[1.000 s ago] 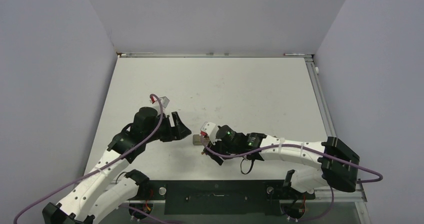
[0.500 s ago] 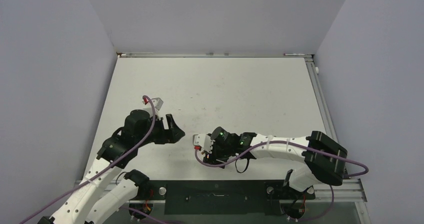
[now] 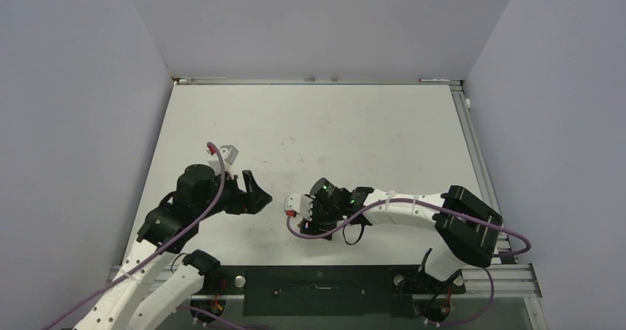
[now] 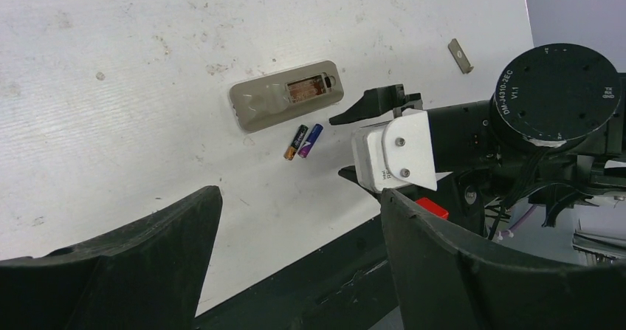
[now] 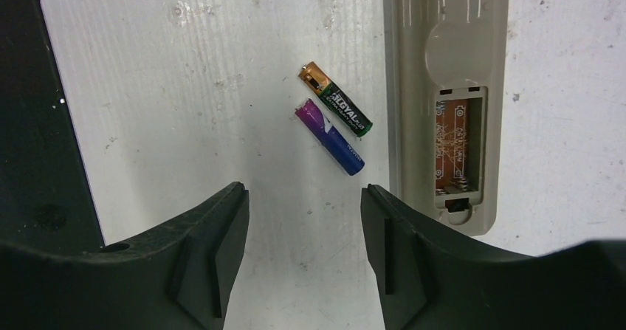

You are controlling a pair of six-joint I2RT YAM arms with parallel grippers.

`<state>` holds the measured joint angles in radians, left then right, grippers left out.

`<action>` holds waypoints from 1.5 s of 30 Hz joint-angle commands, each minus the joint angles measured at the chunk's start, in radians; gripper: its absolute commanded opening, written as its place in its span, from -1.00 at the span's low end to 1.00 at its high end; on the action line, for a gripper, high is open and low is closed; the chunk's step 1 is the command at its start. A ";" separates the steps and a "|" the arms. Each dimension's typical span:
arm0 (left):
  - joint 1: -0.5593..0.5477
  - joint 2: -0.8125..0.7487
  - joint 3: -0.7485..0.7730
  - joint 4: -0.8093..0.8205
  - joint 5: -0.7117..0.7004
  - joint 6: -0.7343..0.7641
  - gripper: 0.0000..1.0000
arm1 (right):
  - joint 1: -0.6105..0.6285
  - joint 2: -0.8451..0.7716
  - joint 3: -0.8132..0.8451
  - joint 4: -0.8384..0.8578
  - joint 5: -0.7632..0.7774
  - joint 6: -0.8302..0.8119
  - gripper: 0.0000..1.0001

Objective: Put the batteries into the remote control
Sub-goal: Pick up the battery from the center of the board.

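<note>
The remote control (image 5: 446, 86) lies back up on the white table, and its battery recess (image 5: 458, 142) is open with no battery in it. The two batteries lie loose just beside it: one purple-blue (image 5: 330, 136), one dark green with a gold end (image 5: 336, 108). My right gripper (image 5: 304, 197) is open and empty, hovering just short of the purple battery. The left wrist view shows the remote (image 4: 286, 94), the batteries (image 4: 304, 140) and the right gripper (image 4: 338, 145) facing them. My left gripper (image 4: 299, 197) is open and empty, well back. In the top view both grippers (image 3: 260, 196) (image 3: 291, 212) face each other.
A small flat grey cover piece (image 4: 459, 55) lies apart on the table beyond the right arm. The table's dark front rail (image 3: 317, 278) runs close behind the grippers. The right arm's cable (image 3: 325, 234) loops beside its wrist.
The right gripper has turned and come down a little over the batteries and remote, hiding them in the top view. The left gripper has moved only a little, up and to the left.
</note>
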<state>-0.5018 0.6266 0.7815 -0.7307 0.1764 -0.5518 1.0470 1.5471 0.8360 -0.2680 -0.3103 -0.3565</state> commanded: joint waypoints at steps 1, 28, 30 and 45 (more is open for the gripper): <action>0.009 -0.003 0.010 0.036 0.037 0.021 0.53 | -0.002 0.005 0.042 0.021 -0.041 -0.048 0.12; 0.113 0.020 -0.008 0.074 0.141 0.039 0.53 | -0.025 0.100 0.090 0.025 -0.062 -0.106 -0.01; 0.126 0.023 -0.010 0.078 0.154 0.041 0.53 | -0.026 0.107 0.092 0.026 -0.064 -0.107 -0.01; 0.159 0.029 -0.014 0.086 0.179 0.046 0.54 | -0.027 0.150 0.101 -0.002 -0.065 -0.099 -0.12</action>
<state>-0.3553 0.6552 0.7681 -0.6922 0.3305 -0.5209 1.0271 1.6779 0.9112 -0.2665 -0.3595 -0.4412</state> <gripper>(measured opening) 0.767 0.461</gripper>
